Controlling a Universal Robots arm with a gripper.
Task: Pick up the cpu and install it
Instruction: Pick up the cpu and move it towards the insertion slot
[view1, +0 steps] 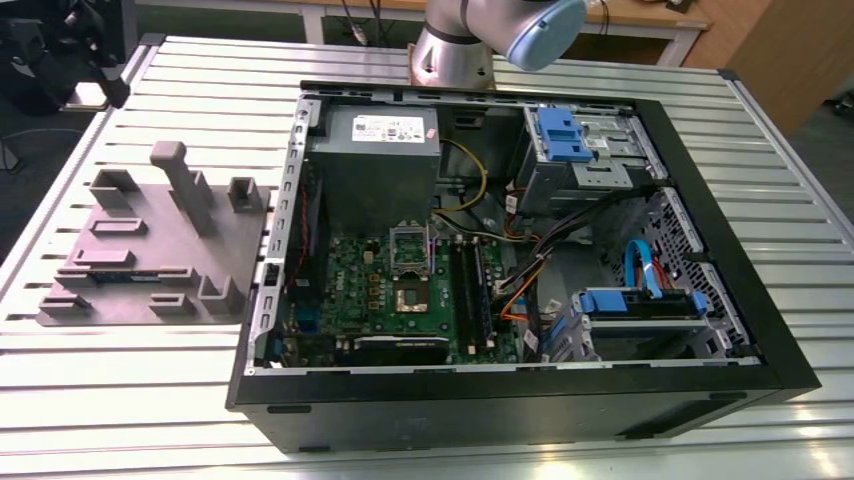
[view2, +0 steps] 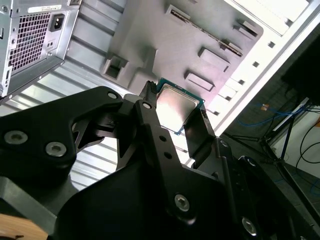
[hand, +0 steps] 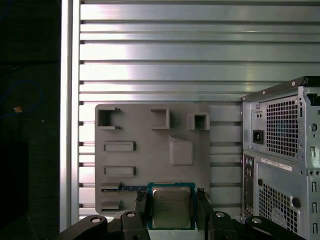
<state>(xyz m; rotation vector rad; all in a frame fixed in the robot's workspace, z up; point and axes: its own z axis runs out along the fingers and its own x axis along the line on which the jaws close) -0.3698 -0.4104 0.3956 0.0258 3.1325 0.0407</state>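
The cpu (view2: 176, 107) (hand: 171, 206) is a small square chip with a shiny silver top and a thin green rim. My gripper (view2: 175, 108) (hand: 171, 207) is shut on it, one black finger (view2: 155, 125) (hand: 141, 206) against each of two opposite edges. The chip hangs well above the grey fixture plate (hand: 150, 145) (view2: 165, 45) that lies on the slatted table. In the exterior view the motherboard socket (view1: 411, 297) lies inside the open computer case (view1: 747, 330), its metal frame (view1: 410, 248) flipped up.
The arm (view1: 481, 40) stands behind the case at the far edge of the slatted metal table (view1: 134, 400). The fixture plate (view1: 147, 250) with raised blocks lies at the exterior view's left of the case. Cables, drive bays and a power supply (view1: 380, 150) crowd the case interior.
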